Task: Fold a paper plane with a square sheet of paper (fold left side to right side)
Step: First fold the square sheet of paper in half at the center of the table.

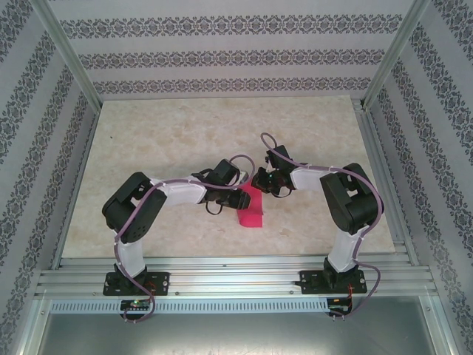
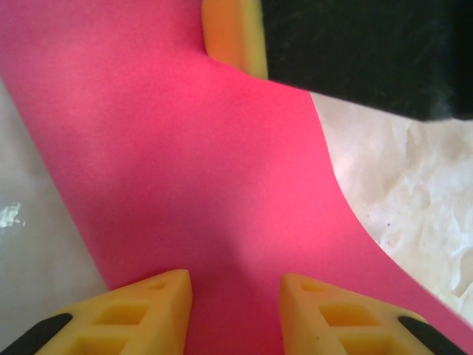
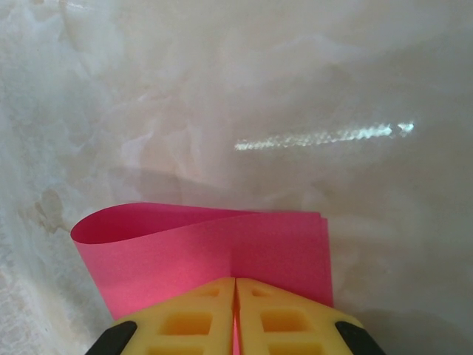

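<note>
Paper (image 1: 252, 212), pink and curled over on itself, sits mid-counter (image 1: 185, 133). Right fingers (image 3: 192, 314), pressed together, pinch the paper's edge; left fingers (image 2: 140, 310) stand spread just above it. Both arms bend elbows outward, wrists nearly meeting over it.

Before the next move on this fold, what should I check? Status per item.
1. Right gripper pinching the square sheet of paper: ok, fingers closed on it.
2. Left gripper open: ok, jaws stand apart over the sheet.
3. Fold pressed flat: not ok, the sheet bows in an open loop.
4. Edges lined up: cannot tell, the near edges are hidden behind the fingers.
5. Sheet well inside the table: ok, it sits mid-table between the arms.
</note>
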### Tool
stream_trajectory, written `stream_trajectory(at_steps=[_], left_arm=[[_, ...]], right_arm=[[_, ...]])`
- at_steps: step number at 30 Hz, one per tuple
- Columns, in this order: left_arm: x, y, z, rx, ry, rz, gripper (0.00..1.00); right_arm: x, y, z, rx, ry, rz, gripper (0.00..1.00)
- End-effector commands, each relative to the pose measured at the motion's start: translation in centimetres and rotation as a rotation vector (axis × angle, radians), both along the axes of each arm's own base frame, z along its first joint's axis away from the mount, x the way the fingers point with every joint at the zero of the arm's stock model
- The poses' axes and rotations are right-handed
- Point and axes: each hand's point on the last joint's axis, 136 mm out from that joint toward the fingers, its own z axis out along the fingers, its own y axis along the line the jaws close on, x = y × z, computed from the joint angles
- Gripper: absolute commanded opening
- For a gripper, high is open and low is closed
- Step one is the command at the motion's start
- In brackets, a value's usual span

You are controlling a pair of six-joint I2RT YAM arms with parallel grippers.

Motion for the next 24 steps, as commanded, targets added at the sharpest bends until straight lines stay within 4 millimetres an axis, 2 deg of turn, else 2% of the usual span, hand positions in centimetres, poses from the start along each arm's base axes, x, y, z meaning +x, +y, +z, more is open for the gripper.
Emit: stream_trajectory(at_steps=[1,8,17,24], left_arm=[[-3.4,1.2,-1.2,0.047,0.062,-0.093,0.39],[-5.2,0.7,-0.1,-0.022,0.056,-0.168,0.39],[-7.5,0.0,0.4,-0.074,0.061,-0.24,0.38],[-8.6,-0.9,0.8,-0.095,0.054,-0.274,0.39]], right_arm=[[-1.1,-1.6,-3.0,-0.119,0.06,-0.017,0.1],[-1.2,-1.8,-3.2,-0.13,0.065,-0.021,0.09],[-1.3,-1.8,-3.4,-0.134,0.07,-0.02,0.09],[-1.4,-1.7,-3.5,-0.132,0.073,-0.018,0.09]])
